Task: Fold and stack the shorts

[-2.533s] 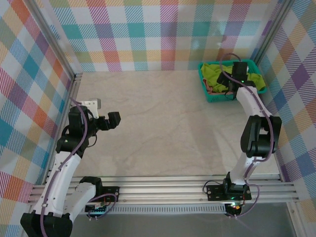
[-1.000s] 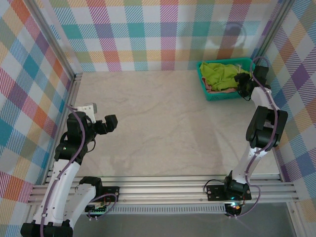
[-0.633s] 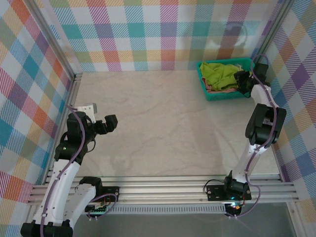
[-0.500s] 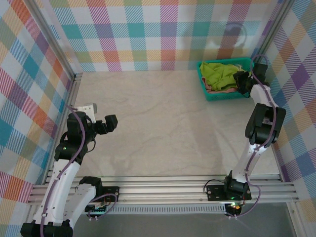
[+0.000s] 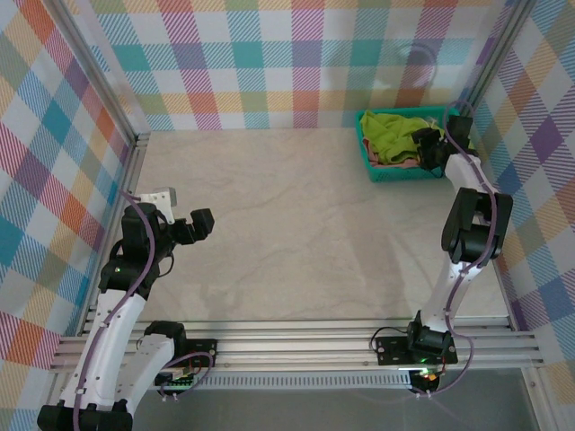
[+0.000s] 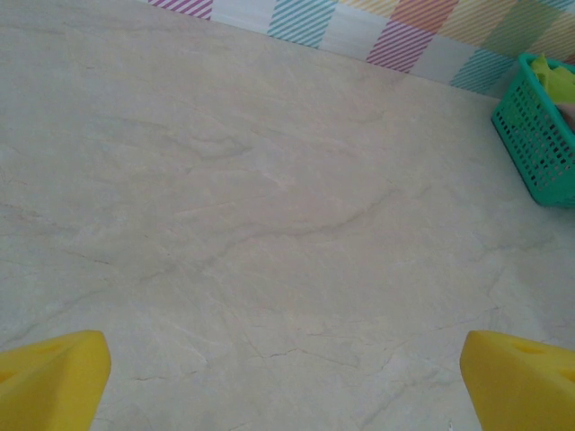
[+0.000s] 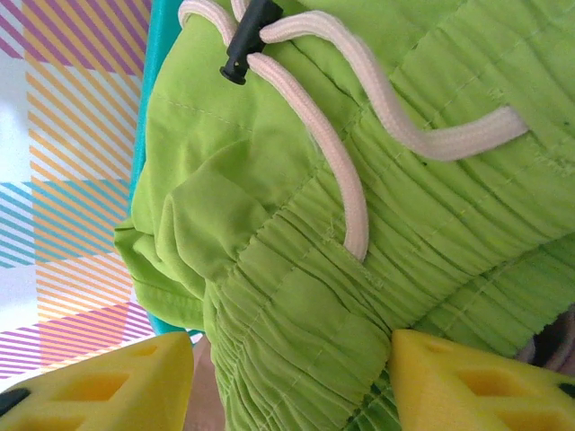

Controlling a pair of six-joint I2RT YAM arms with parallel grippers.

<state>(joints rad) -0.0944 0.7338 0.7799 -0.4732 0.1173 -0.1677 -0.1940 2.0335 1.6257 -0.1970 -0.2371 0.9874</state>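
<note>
The left hand [image 5: 193,224] hangs over the bare bench [image 5: 305,233] at the left of the top view, its two fingers spread as wide as they go and nothing between them. In its wrist view the yellow fingertips [image 6: 54,377] sit in the two bottom corners, with only pale marbled bench [image 6: 269,197] between, and the teal basket [image 6: 539,144] stands at the right edge.

The basket [image 5: 382,172] is in the upper right of the top view, against the plaid back wall [image 5: 269,63]. Both shorts lie in it: the green shorts [image 5: 393,135] heaped on top, and the pink shorts [image 5: 395,162] showing as a strip beneath, near the front rim.

The right hand [image 5: 426,149] is down in the basket's right half, on the green shorts. Its wrist view looks close onto their gathered waistband [image 7: 377,233], with a pale drawstring [image 7: 341,171] looping across and a black toggle [image 7: 244,45] at the top. The right hand [image 7: 292,386] has its fingers part open, a bunched fold of the waistband standing between them. The right-side finger [image 7: 476,386] touches the cloth. Beside the left-side finger [image 7: 108,386] a narrow pinkish strip shows, so the fingers are not closed on the fold.
</note>
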